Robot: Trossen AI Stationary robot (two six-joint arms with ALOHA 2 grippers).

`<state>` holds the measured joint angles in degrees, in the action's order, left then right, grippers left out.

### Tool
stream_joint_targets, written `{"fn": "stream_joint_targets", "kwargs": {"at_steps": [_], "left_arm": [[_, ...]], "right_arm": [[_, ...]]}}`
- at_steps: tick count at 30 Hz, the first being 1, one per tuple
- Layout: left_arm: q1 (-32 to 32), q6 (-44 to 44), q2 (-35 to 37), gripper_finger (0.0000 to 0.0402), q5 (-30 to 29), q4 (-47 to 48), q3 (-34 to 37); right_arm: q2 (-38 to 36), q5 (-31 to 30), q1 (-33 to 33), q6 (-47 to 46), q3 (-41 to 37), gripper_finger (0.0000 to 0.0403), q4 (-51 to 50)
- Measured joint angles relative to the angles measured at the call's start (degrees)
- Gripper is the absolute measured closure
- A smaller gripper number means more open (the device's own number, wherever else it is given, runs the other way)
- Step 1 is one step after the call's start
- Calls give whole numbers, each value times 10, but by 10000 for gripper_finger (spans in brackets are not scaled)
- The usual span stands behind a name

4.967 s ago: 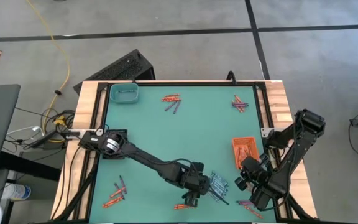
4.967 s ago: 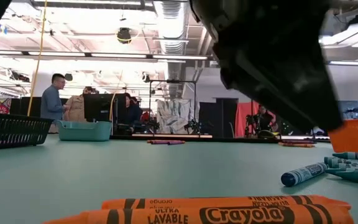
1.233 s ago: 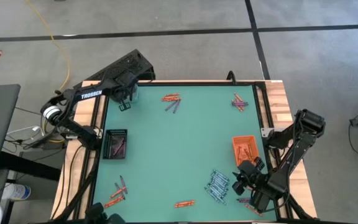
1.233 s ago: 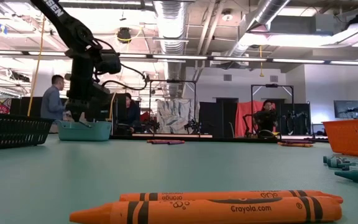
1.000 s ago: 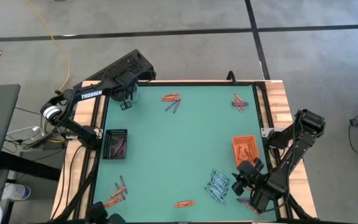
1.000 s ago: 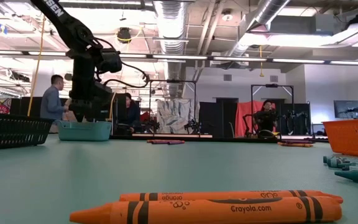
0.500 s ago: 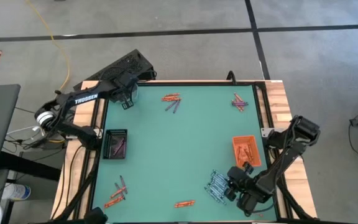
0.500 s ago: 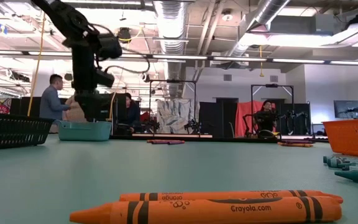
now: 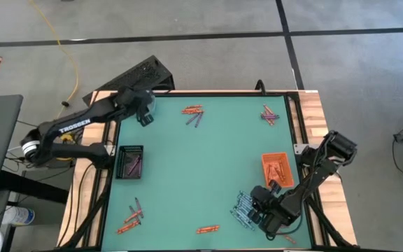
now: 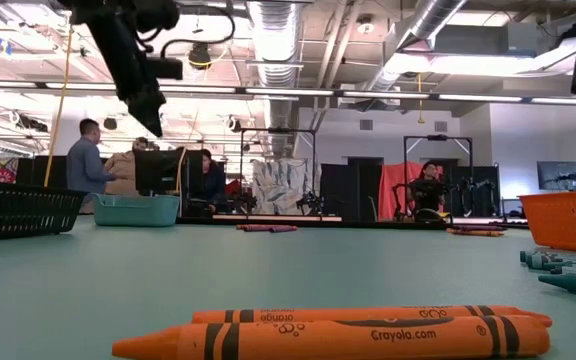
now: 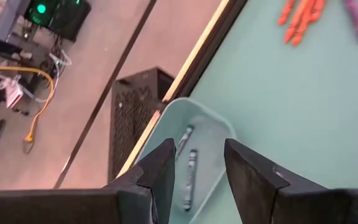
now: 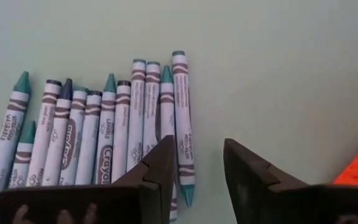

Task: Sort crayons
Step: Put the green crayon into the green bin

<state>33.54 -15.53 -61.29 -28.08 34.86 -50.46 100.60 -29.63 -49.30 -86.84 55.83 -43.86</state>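
Note:
Pale blue-teal crayons point(image 12: 114, 134) lie side by side on the green mat near the table's near right. My right gripper point(image 12: 196, 146) hovers open just over the right end of that row point(image 9: 243, 208). My left gripper point(image 11: 197, 149) hangs open and empty high above the teal tray point(image 11: 215, 127) at the far left corner, which holds two blue crayons point(image 11: 188, 171). Orange and purple crayons lie in small groups at the far middle point(image 9: 193, 112), far right point(image 9: 269, 115), near left point(image 9: 130, 217) and near middle point(image 9: 207, 229).
An orange tray point(image 9: 274, 168) with crayons stands right of centre, beside my right arm. A black tray point(image 9: 131, 161) sits at the left edge. A black box point(image 9: 142, 73) stands off the far left corner. People stand in the room behind the table.
My left gripper has risen from just above the teal tray to well above it, and its arm has swung back toward the table's left edge. My right gripper has moved from the near right corner toward the table's left and lower, over the blue-teal crayons.

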Motion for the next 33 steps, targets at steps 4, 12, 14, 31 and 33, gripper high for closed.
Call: {"fn": "stream_joint_targets", "kwargs": {"at_steps": [4,12,14,31,33], "left_arm": [[-36,24,15,274,0,16,0],[-114,59,17,274,-11,34,0],[-133,67,17,274,-13,34,0],[-266,109,17,274,-43,34,0],[-279,116,17,274,-43,34,0]], "right_arm": [[0,0,0,1,0,276,-1],[0,23,14,19,0,276,-3],[0,27,20,28,0,276,-3],[12,47,75,107,0,277,3],[27,59,81,123,3,277,11]]}}
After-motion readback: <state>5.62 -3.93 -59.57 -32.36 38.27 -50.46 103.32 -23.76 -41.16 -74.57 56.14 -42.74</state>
